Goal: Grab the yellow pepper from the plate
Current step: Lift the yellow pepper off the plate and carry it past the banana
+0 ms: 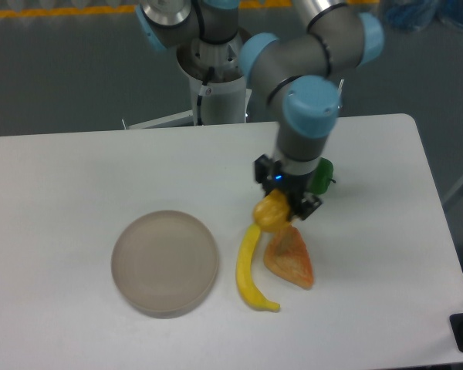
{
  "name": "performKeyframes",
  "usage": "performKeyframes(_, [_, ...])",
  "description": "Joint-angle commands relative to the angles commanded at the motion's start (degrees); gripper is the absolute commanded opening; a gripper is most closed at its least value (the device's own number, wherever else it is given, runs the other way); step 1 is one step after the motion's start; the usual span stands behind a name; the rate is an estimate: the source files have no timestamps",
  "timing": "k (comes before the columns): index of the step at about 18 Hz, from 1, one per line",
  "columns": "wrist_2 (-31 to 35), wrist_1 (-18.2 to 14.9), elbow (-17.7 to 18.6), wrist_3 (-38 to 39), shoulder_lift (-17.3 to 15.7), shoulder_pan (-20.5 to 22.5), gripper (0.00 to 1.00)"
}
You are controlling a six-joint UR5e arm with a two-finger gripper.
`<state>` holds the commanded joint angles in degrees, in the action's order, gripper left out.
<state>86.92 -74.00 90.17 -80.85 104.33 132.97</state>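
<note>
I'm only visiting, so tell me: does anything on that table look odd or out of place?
Nothing is spilled or broken. The one oddity: the plate sits bare while the gripper holds the yellow pepper in the air above the banana.

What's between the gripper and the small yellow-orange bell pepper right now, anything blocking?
Nothing visible. The gripper is shut on the small yellow-orange bell pepper, carried off the round grey-beige plate, which now sits bare. The pepper hangs above the curved yellow banana and orange wedge-shaped item.
</note>
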Motion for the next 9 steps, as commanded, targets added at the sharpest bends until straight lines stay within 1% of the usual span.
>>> performKeyframes(3, [1.14,0.09,-0.53,-4.13,0.0,1.14,0.15])
performKeyframes(5, [2.01,0.18,-0.53,-5.98,0.09,1.06,0.16])
performKeyframes(7, [3.77,0.0,-0.44,-7.56,0.26,0.89,0.15])
performKeyframes(9, [3.87,0.18,-0.26,-7.92,0.26,0.88,0.15])
